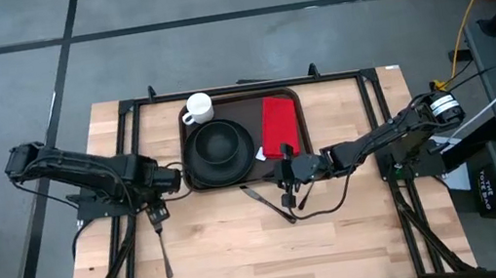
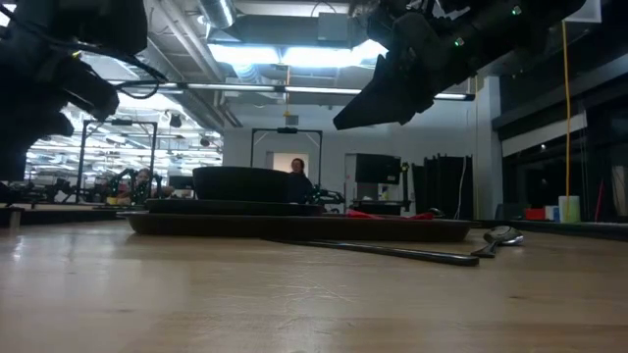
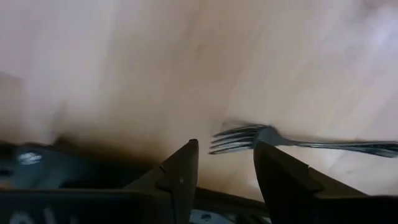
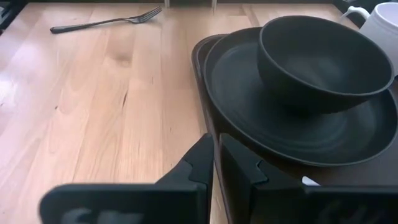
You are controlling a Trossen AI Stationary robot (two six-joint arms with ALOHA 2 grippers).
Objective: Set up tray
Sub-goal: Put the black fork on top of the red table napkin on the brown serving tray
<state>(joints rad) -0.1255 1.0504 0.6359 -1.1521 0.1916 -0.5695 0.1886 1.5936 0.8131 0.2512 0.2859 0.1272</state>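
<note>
Brown plastic tray (image 1: 238, 101), centre frame, looks stiff; I would grip its rim. Left pincer (image 3: 225, 163) spread, right pincer (image 4: 216, 155) pressed together.

Matt dishes on pale wood.
Shiny metal fork (image 3: 298, 140) is lying on smooth wooden table (image 1: 245, 248); plate (image 4: 298, 124) and bowl (image 4: 323, 59) are looking matt.

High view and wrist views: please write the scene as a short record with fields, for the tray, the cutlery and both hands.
tray: on the table, holds plate, bowl, mug, red napkin
bowl: on the plate
mug: white, at the tray's far corner
red napkin: beside the plate
fork: on the wood, outside the tray
left hand: open, above the fork's tines
right hand: shut, empty, near the tray's front edge
</note>
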